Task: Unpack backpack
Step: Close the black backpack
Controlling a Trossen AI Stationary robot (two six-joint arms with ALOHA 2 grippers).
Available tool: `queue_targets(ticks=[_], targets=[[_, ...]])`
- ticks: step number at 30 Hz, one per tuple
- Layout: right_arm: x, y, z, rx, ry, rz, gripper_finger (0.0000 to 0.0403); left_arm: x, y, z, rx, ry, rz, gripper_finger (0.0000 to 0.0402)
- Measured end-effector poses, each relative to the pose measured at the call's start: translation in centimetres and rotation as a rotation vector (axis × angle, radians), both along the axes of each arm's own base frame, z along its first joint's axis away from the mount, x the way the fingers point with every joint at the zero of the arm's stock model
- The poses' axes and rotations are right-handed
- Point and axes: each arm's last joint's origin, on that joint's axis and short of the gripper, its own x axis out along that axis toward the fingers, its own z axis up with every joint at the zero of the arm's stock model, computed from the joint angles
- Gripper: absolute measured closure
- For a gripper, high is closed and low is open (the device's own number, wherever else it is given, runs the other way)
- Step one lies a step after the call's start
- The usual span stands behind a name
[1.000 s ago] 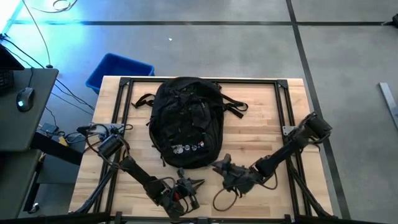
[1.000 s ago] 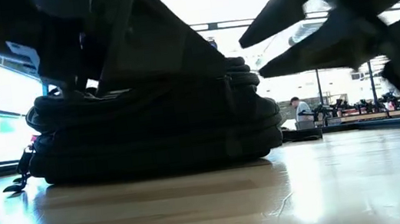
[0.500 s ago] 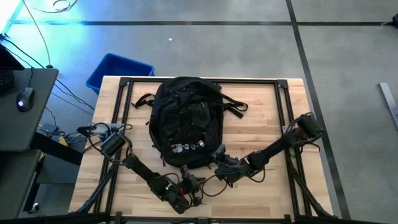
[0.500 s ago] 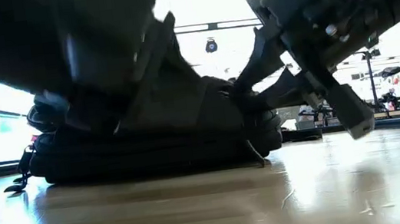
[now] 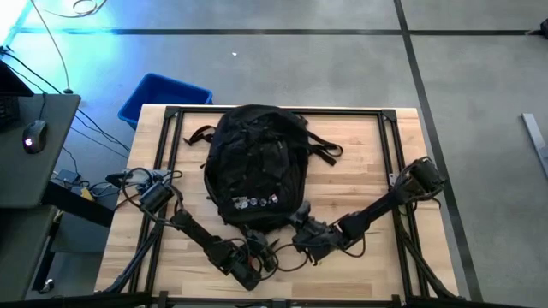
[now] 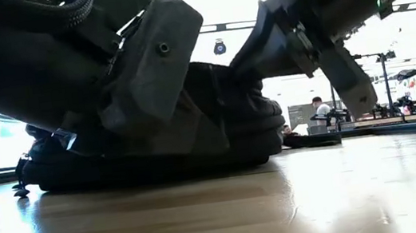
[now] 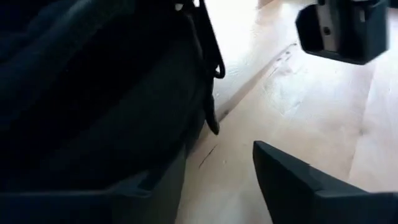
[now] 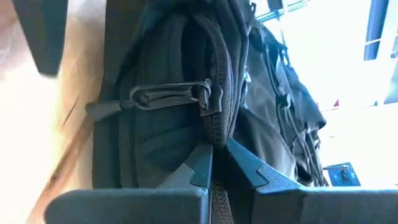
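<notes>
Down at the near edge of the pale wooden table (image 5: 360, 154), the left gripper (image 5: 259, 250) sits with fingers spread, grasping nothing, beside the large black fabric backpack (image 5: 257, 162) lying mid-table, while the right gripper (image 5: 300, 229) is clenched on the backpack's zipper seam.
</notes>
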Motion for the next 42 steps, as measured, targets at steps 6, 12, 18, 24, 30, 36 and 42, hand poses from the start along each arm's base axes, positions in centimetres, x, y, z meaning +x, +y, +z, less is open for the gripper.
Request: queue_targets(ticks=[6,12,18,24,30,36,42], targets=[[0.2,0.4,0.5,0.016,-0.015,0.005,0.0399,0.3,0.1,0.3,0.045,-0.039,0.022,0.0202],[0.3,0.5,0.6,0.048,-0.017,0.022,0.04,0.8,0.6,0.7,0.133,-0.072,0.062,0.0201],[0.3,0.5,0.6,0.054,-0.021,0.019,0.04,1.7,1.5,1.0,0.164,-0.085,0.096,0.0211],[0.2,0.5,0.5,0.088,-0.026,0.01,0.04,2.5,1.8,1.3,0.172,-0.084,0.072,0.0217],[-0.4,0.9,0.4,0.041,-0.014,-0.016,0.04,2.2,0.9,1.2,0.105,-0.053,-0.029,0.0229],[-0.4,1.1,0.4,0.055,-0.006,0.01,0.04,0.8,-2.0,1.6,0.061,-0.104,-0.106,0.0229],[-0.4,1.1,0.4,0.062,-0.002,0.019,0.04,-0.7,-3.6,2.0,0.137,-0.139,-0.077,0.0229]])
